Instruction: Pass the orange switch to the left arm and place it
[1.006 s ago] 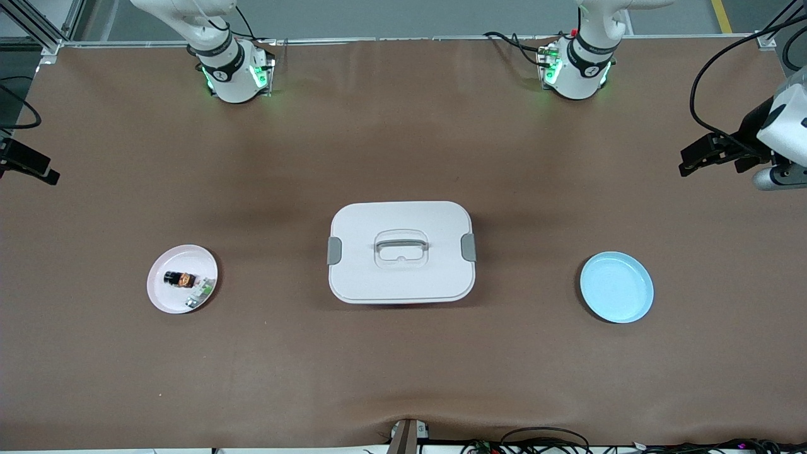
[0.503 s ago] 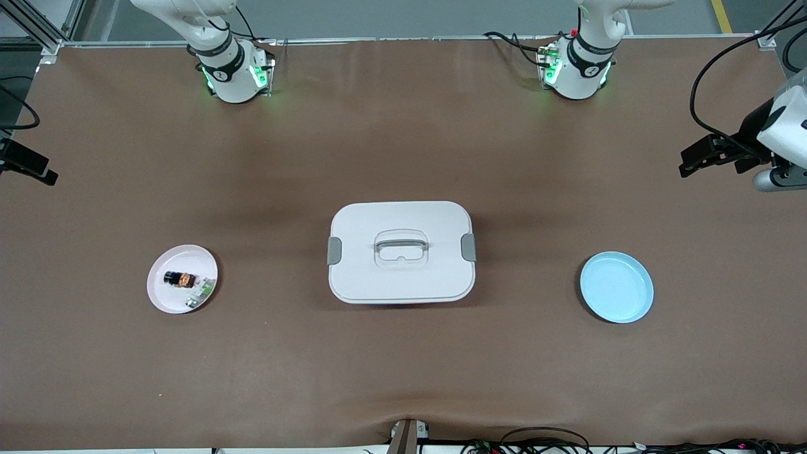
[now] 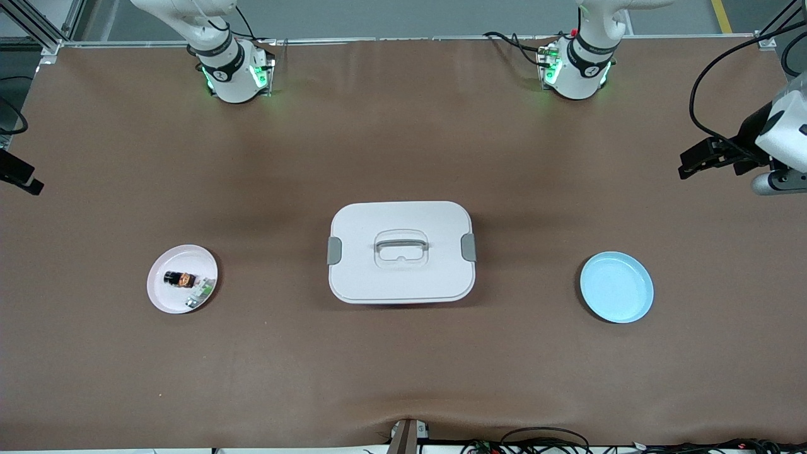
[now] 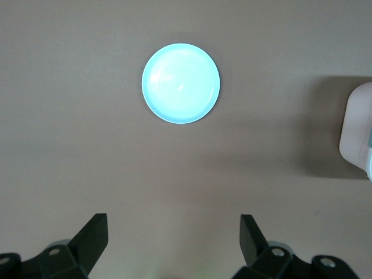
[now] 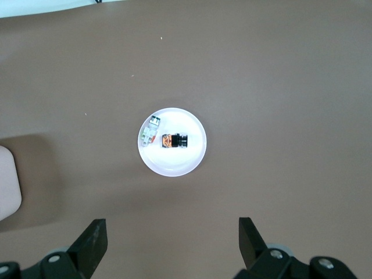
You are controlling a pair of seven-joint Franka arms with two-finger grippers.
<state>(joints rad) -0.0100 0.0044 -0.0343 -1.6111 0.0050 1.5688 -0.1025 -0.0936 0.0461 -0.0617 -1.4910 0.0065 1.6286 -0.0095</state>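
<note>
The orange switch point(image 3: 179, 279) lies on a pink plate point(image 3: 165, 296) toward the right arm's end of the table; it also shows in the right wrist view point(image 5: 175, 140) on that plate point(image 5: 174, 164). The white box point(image 3: 401, 252) stands at mid-table, lid on. My right gripper point(image 5: 173, 241) is open and empty, high above the table near the plate; in the front view it shows at the edge point(image 3: 22, 176). My left gripper point(image 4: 173, 241) is open and empty, high over the left arm's end of the table point(image 3: 693, 161).
A small greenish-white part point(image 3: 200, 293) lies beside the switch on the pink plate point(image 5: 150, 132). An empty light blue plate point(image 3: 616, 287) sits toward the left arm's end point(image 4: 181, 83). The box edge shows in both wrist views point(image 4: 357, 131) point(image 5: 9, 183).
My right gripper has drifted a little farther toward its end of the table and slightly lower in the front view. The left gripper has barely shifted. The objects have not moved.
</note>
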